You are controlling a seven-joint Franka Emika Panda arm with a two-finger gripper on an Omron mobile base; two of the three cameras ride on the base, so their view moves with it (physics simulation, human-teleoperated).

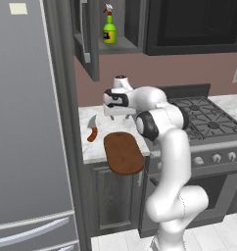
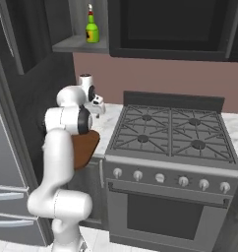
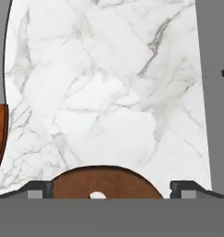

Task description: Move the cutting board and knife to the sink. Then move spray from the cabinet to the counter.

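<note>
The cutting board [image 1: 123, 153] and knife [image 1: 92, 131] are lying on the tabletop [image 1: 93, 149], the board overhanging its front edge; neither has reached a sink. The spray [image 1: 109, 29] is standing on the open cabinet [image 1: 91, 44] shelf, its black label unreadable. The claw [image 3: 112, 189] is hovering released above the board's end, grasping nothing.

The white arm's elbow hides most of the flat reddish-brown oval cutting board [image 2: 86, 147] in the right base view, and the hand view's bottom edge cuts off all but its rounded end. The small knife's grey blade [image 1: 93, 121] is too small to make out clearly.
</note>
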